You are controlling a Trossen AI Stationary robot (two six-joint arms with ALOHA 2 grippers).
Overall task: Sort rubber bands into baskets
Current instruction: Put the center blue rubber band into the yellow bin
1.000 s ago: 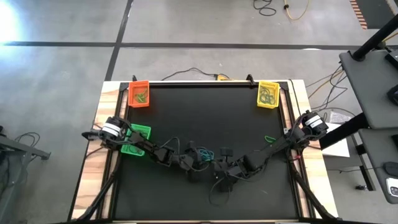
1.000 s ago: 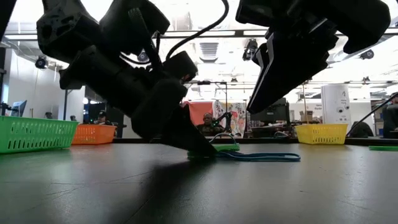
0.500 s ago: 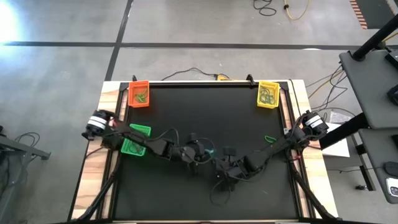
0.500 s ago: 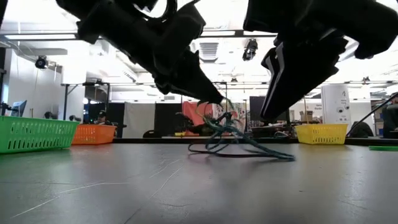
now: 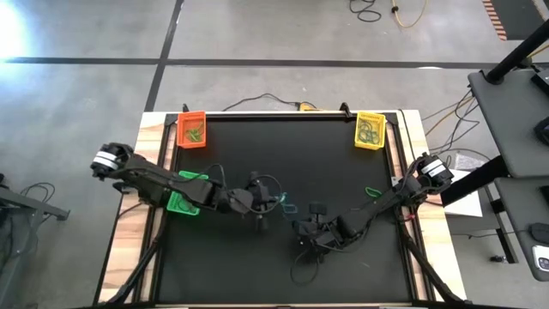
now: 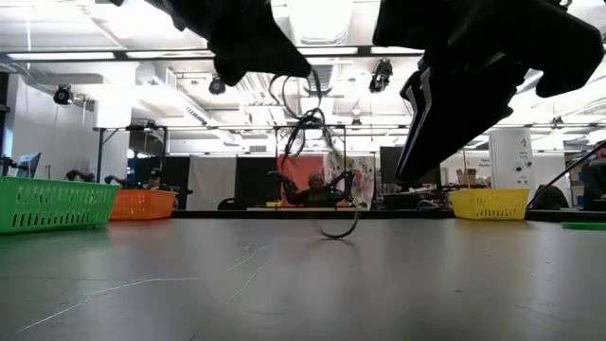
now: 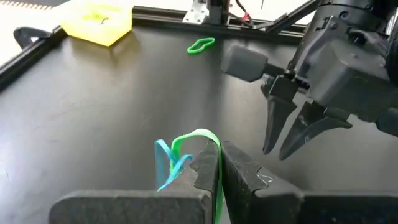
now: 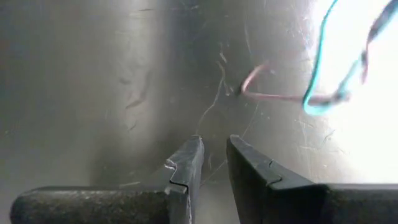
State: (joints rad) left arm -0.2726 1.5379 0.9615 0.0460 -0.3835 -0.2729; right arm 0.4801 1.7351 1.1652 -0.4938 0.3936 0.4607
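Note:
My left gripper (image 7: 219,167) is shut on a bunch of rubber bands, a green one (image 7: 198,134) and a blue one (image 7: 164,159). In the low view the bunch (image 6: 308,128) hangs below this gripper (image 6: 260,43) over the middle of the table. Its lowest loop (image 6: 343,227) reaches down to about table height. My right gripper (image 8: 213,155) hovers just right of it, fingers a little apart with nothing between them. The orange basket (image 5: 192,129), the yellow basket (image 5: 370,130) and the green basket (image 5: 187,193) hold bands or stand at the edges. One green band (image 5: 372,191) lies loose. My left gripper pinches the green band's strand (image 7: 217,154) between its two fingers, which slant down from the table's left. The blue band hangs tangled beside it. The bunch dangles slack below the fingers. Whether its lowest loop touches the table cannot be told.
The black mat (image 5: 283,154) has a raised frame around it. The orange and yellow baskets stand in the far corners, the green basket at the left edge under my left arm. Black cables trail from both arms near the middle.
My left gripper has risen from the mat, staying shut. The bands, which lay flat on the table a second ago, have been drawn up with it and now hang below it. My right gripper has stayed where it was.

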